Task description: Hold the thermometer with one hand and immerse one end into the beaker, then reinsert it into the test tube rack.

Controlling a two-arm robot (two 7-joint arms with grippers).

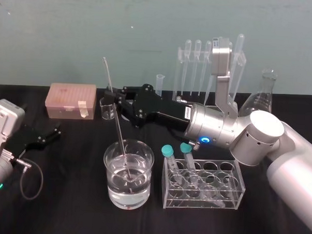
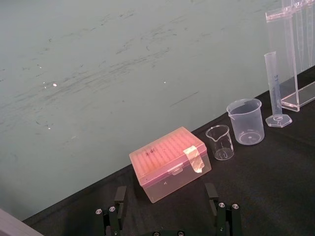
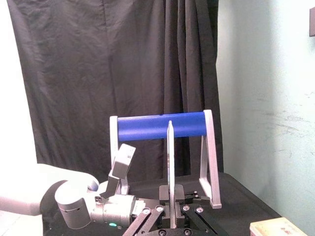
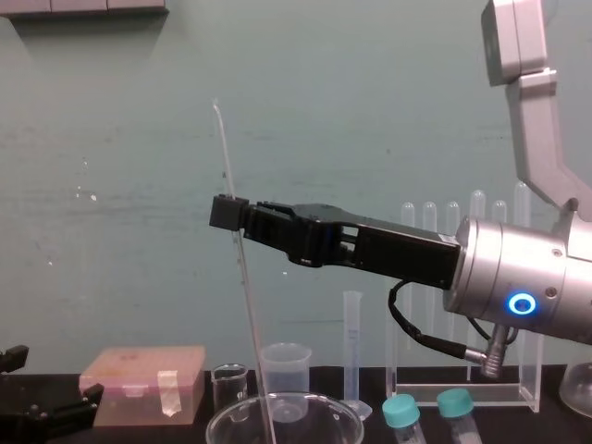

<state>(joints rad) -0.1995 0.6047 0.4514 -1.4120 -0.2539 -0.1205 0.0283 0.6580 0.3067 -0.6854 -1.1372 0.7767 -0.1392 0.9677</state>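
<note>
At the counter's [image 1: 64, 206] front, the right tool [image 1: 115, 104] clamps the thin clear glass thermometer [image 1: 119, 133], tilted so its tip sits in the wide clear glass beaker [image 1: 142, 189].

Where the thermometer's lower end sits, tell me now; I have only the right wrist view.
Observer: The right gripper holds the thermometer at a lean, with its lower end under the water in the beaker.
Operator: Locate the test tube rack for me.
Observer: The test tube rack stands at the front of the table, right of the beaker. Capped tubes sit in it.
Operator: Report the other arm.
Observer: The left gripper sits open and idle at the table's left side, away from the beaker.
</note>
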